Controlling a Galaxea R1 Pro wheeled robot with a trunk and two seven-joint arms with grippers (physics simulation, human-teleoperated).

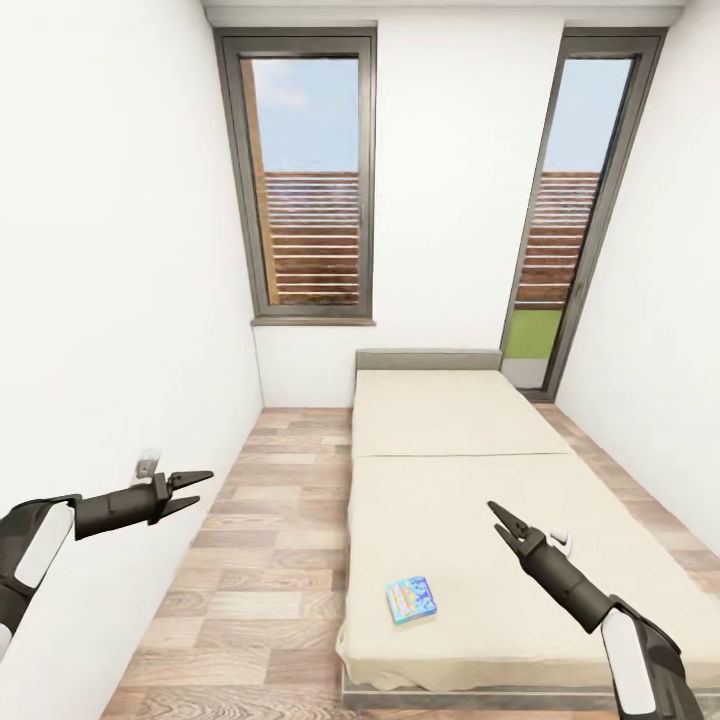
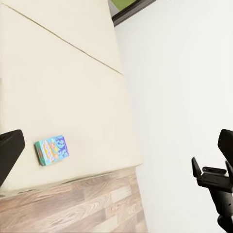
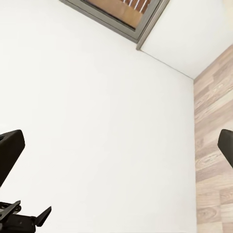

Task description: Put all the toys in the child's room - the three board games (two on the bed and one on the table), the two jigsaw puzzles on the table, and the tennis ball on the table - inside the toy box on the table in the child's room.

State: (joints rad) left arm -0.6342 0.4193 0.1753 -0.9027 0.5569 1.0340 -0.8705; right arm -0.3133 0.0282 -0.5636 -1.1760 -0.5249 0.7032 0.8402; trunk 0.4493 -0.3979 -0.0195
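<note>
On the bed (image 1: 470, 470), near its foot edge, lies the small blue-teal board game (image 1: 411, 599), so the empty, spread-fingered right gripper (image 1: 507, 524) should descend squarely over it while the left gripper (image 1: 188, 491), likewise parted, stays aside.

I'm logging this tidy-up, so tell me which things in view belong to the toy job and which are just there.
Job: small blue-teal board game box; beige-mattress bed it lies on.
Just there: dark-framed windows; wood-plank floor; white walls.
</note>
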